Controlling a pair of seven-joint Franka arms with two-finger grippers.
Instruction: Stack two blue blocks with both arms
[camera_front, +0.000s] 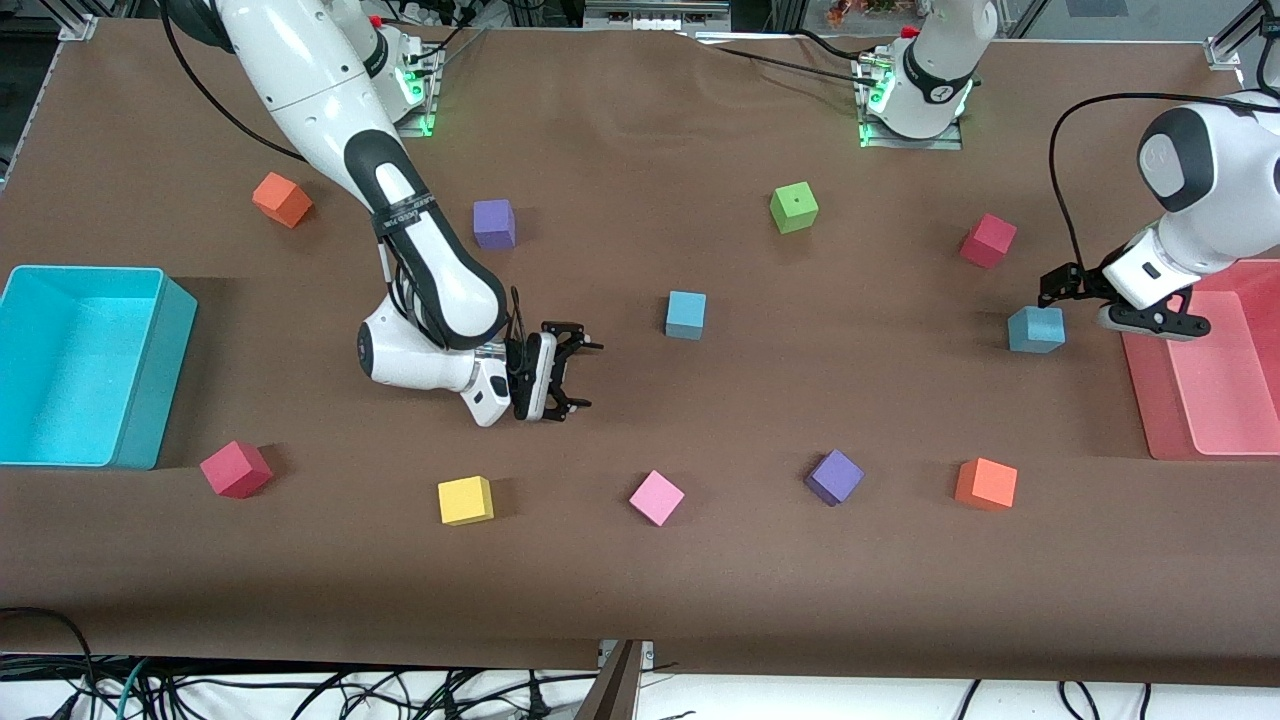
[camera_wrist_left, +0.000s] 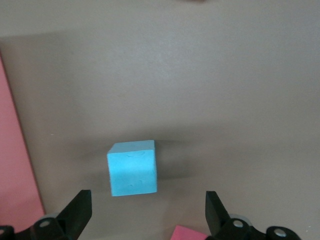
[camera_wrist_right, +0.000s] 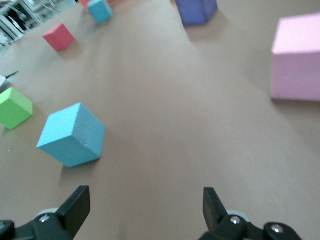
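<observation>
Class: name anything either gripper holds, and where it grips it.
Nothing is held. The left gripper is open beside one blue block; the right gripper is open, apart from the other blue block.

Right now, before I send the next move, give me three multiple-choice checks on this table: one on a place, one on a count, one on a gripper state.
1. The blue block near the left gripper lies beside which container?
A. the cyan bin
B. the pink tray
C. neither, it is stacked on another block

2. How many purple blocks are on the table?
A. one
B. two
C. three

3. What is the right gripper doing?
A. open, holding nothing
B. shut on a blue block
C. shut on the yellow block

Answers:
1 B, the block sits at the left arm's end next to the tray.
2 B, one purple block farther from the front camera and one nearer.
3 A, its fingers stand apart over bare table, and the other blue block lies untouched.
</observation>
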